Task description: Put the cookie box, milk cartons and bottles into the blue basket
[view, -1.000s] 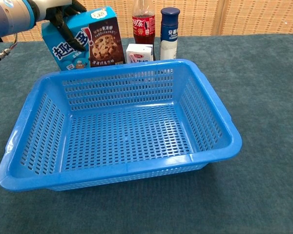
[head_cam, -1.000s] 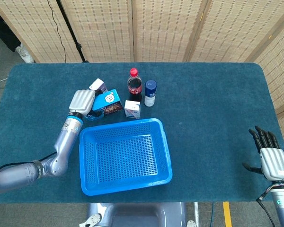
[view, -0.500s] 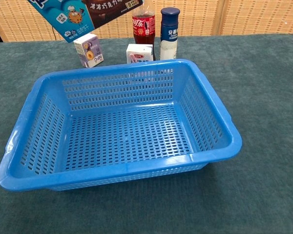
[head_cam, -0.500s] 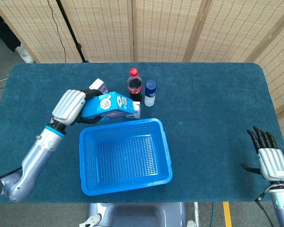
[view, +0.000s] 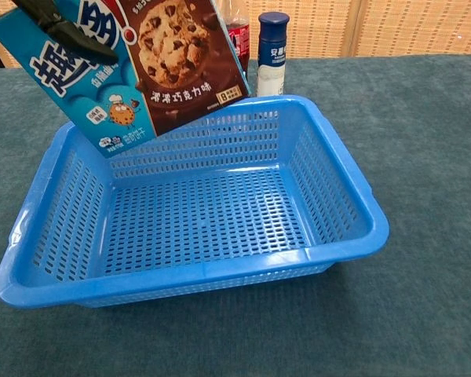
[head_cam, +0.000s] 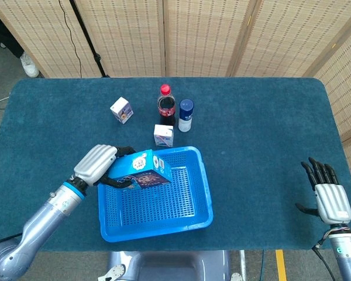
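Observation:
My left hand (head_cam: 96, 164) grips the blue cookie box (head_cam: 140, 170) and holds it tilted in the air over the left part of the blue basket (head_cam: 201, 193). In the chest view the cookie box (view: 133, 67) fills the upper left, with dark fingers (view: 59, 23) across its top, above the basket (view: 345, 204). Two small milk cartons stand on the table, one (head_cam: 121, 109) at the far left and one (head_cam: 163, 135) just behind the basket. A cola bottle (head_cam: 165, 105) and a blue-capped white bottle (head_cam: 186, 115) stand side by side behind them. My right hand (head_cam: 327, 196) hovers open at the far right edge.
The table (head_cam: 263, 129) is covered in teal cloth. Woven folding screens (head_cam: 205, 35) stand behind it. In the chest view the blue-capped bottle (view: 272, 52) rises just behind the basket's far rim.
My left hand has carried the cookie box from behind the basket forward and up, over the basket's left side. The far-left milk carton now shows uncovered. The right hand has barely moved.

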{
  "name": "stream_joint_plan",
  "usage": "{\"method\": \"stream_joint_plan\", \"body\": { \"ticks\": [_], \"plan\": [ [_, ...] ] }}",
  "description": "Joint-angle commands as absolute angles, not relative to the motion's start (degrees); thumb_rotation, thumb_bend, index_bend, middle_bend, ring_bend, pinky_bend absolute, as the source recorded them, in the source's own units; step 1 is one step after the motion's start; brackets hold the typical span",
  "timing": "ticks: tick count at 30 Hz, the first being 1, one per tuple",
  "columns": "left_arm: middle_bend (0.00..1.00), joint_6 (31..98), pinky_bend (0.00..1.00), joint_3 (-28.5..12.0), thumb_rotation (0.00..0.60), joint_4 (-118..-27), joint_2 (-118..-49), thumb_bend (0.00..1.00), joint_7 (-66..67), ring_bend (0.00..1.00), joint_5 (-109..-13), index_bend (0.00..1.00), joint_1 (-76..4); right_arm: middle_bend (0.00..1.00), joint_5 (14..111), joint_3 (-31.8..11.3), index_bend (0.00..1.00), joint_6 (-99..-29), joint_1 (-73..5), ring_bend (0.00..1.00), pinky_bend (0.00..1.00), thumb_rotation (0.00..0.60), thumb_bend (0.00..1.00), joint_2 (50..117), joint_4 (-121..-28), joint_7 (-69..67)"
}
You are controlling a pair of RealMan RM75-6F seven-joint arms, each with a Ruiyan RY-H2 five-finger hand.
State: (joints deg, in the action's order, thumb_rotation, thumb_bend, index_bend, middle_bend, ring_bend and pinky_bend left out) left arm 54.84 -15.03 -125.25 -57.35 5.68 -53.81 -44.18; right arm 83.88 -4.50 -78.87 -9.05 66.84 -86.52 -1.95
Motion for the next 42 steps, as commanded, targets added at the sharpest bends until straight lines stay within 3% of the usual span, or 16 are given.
{"method": "stream_joint_plan", "body": {
  "ticks": [1,17,26,29,31,33,34,36,42],
  "plan": [
    [0.62,57.2,0.62,-13.1,0.600,-128.0,-60.7,0.42,11.9,0.56,-48.6,0.69,-46.4,0.00,83.9,-4.4,0.00,-78.8,-9.1,0.00,0.00,0.600,0.00,66.9,-86.6,-1.8],
    [0.62,63.2,0.62,-9.0,0.600,-129.3,-70.8,0.42,23.4,0.56,-39.6,0.69,-50.9,0.00,83.9,-4.3,0.00,-78.7,-9.0,0.00,0.00,0.600,0.00,66.4,-86.6,-2.4],
    [0.62,61.3,0.62,-8.4,0.600,-127.7,-73.2,0.41,23.4,0.55,-35.9,0.68,-52.5,0.00,83.7,-4.3,0.00,-78.8,-9.0,0.00,0.00,0.600,0.00,66.3,-86.8,-2.7],
    [0.57,60.9,0.62,-8.4,0.600,-127.4,-73.5,0.39,22.8,0.50,-35.4,0.62,-52.6,0.00,83.7,-4.3,0.00,-78.8,-9.0,0.00,0.00,0.600,0.00,66.3,-86.8,-2.7],
    [0.41,58.7,0.53,-8.1,0.600,-127.6,-72.9,0.36,22.0,0.37,-34.9,0.49,-52.9,0.00,83.7,-4.3,0.00,-78.8,-9.0,0.00,0.00,0.600,0.00,66.3,-86.8,-2.7],
    [0.09,52.7,0.26,-6.9,0.600,-127.8,-70.0,0.27,22.1,0.09,-34.7,0.16,-54.2,0.00,83.7,-4.3,0.00,-78.9,-9.0,0.00,0.00,0.600,0.00,66.3,-86.8,-2.6],
    [0.02,50.8,0.14,-6.8,0.600,-127.5,-68.9,0.23,21.7,0.02,-35.4,0.06,-54.5,0.00,83.7,-4.3,0.00,-78.9,-8.9,0.00,0.00,0.600,0.00,66.3,-86.9,-2.5],
    [0.00,48.6,0.01,-6.8,0.600,-127.0,-67.7,0.13,20.5,0.00,-37.1,0.00,-54.4,0.00,83.6,-4.3,0.00,-78.9,-8.9,0.00,0.00,0.600,0.00,66.3,-86.8,-2.5],
    [0.00,46.2,0.00,-8.1,0.600,-126.5,-64.9,0.04,13.0,0.00,-46.5,0.00,-50.9,0.00,83.6,-4.2,0.00,-78.7,-9.0,0.00,0.00,0.600,0.00,66.4,-86.9,-2.1]
  ]
}}
